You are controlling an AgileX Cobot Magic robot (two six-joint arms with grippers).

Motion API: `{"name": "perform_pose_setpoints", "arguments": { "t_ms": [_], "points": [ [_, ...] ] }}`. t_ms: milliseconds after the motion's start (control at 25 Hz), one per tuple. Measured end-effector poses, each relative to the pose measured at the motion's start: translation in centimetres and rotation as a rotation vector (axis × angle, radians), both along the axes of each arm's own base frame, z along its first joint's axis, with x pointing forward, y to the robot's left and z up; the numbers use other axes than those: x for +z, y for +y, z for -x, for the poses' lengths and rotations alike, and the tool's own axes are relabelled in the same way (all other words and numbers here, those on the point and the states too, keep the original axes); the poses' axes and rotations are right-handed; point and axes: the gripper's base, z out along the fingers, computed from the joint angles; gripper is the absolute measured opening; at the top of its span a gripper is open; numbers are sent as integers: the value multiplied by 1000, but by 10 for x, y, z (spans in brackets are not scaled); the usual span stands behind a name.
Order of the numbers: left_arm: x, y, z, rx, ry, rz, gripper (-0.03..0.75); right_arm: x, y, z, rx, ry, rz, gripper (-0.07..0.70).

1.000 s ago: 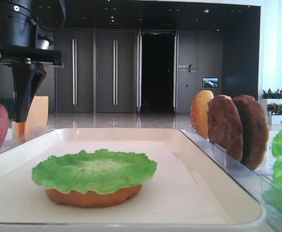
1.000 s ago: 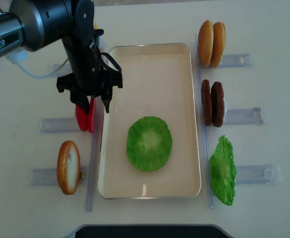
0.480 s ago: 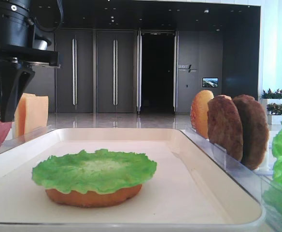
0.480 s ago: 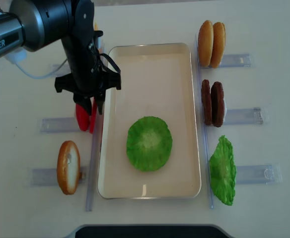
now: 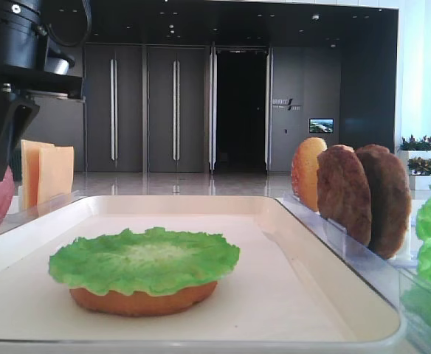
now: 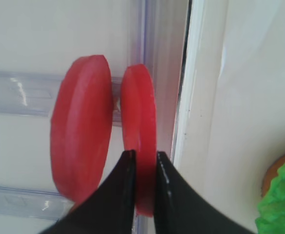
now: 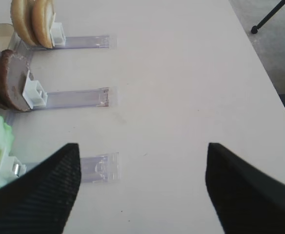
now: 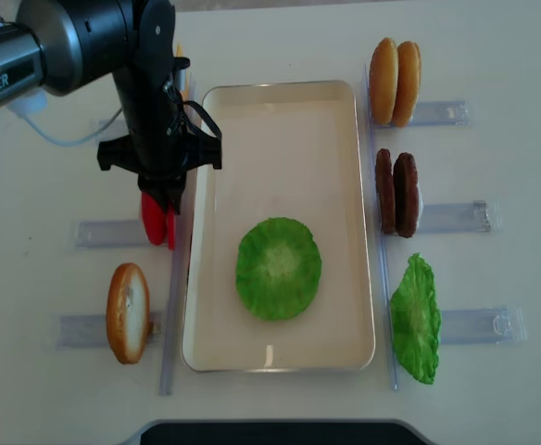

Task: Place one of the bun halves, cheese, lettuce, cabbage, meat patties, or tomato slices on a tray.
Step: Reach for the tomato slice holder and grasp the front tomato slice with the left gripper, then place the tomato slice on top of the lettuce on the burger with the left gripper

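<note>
In the left wrist view, the left pincer (image 6: 142, 170) is closed on the edge of the right-hand one of the two tomato slices (image 6: 138, 136), which stand upright in a clear rack (image 6: 15, 92) left of centre, just beside the tray (image 6: 191, 97) rim. Overhead, lettuce (image 8: 278, 268) lies in the tray's lower middle, apparently on a bun half (image 5: 142, 301). At the lower edge of the right wrist view, the right pincer (image 7: 142, 190) hangs wide open over the bench (image 7: 181, 73), holding nothing. The meat patties (image 8: 396, 193) stand at the right.

Black left arm (image 8: 145, 83) w/ silver "PIPER" link, grey cable, black fingers (image 6: 123, 195).
</note>
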Motion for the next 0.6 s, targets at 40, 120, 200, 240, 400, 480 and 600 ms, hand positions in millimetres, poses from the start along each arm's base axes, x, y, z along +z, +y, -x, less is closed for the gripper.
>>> {"name": "perform_pose_setpoints", "arguments": {
  "t_ms": [40,120,200,240,400,480,600],
  "points": [
    [2,0,0,0,-3,2,63,0,0,0,0,0,0,534],
    [7,1,2,1,-14,6,63,0,0,0,0,0,0,534],
    [16,2,3,7,-24,10,62,0,0,0,0,0,0,534],
    [22,2,4,9,-29,12,62,0,0,0,0,0,0,534],
    [45,2,3,14,-85,38,62,0,0,0,0,0,0,534],
    [55,2,3,15,-115,51,62,0,0,0,0,0,0,534],
    [66,1,2,16,-147,66,61,0,0,0,0,0,0,534]
  ]
}}
